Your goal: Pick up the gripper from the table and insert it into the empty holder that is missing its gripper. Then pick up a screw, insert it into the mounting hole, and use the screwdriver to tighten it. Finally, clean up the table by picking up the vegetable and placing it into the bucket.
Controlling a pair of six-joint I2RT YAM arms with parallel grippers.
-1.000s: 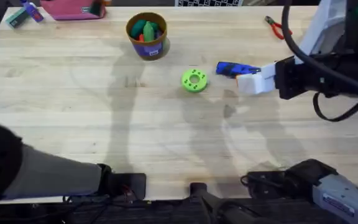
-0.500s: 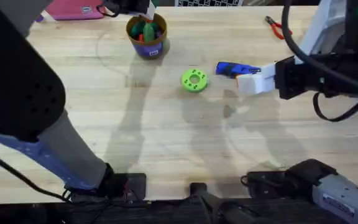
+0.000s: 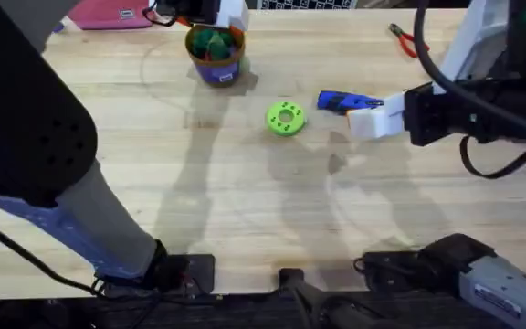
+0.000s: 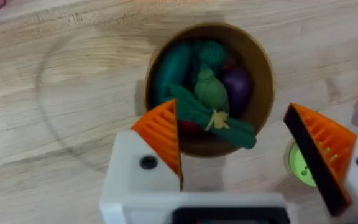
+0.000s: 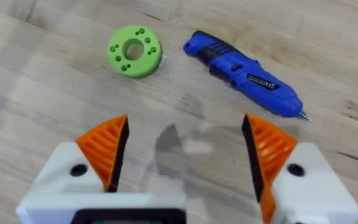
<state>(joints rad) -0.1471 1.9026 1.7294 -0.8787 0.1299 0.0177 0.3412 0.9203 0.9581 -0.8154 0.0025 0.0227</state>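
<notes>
Hovering released over bucket, left tool; vegetable lying atop the heap inside, liable to catch an orange pad on retreat and tumble onto worktop. Right tool likewise released, beside screwdriver.

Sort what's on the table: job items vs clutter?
Job items: vegetable lying in the bucket; screwdriver flat on the wood; left gripper, fingers open over the bucket; right gripper, fingers open.

Lying about: green disc, red-handled pliers, pink item.
</notes>
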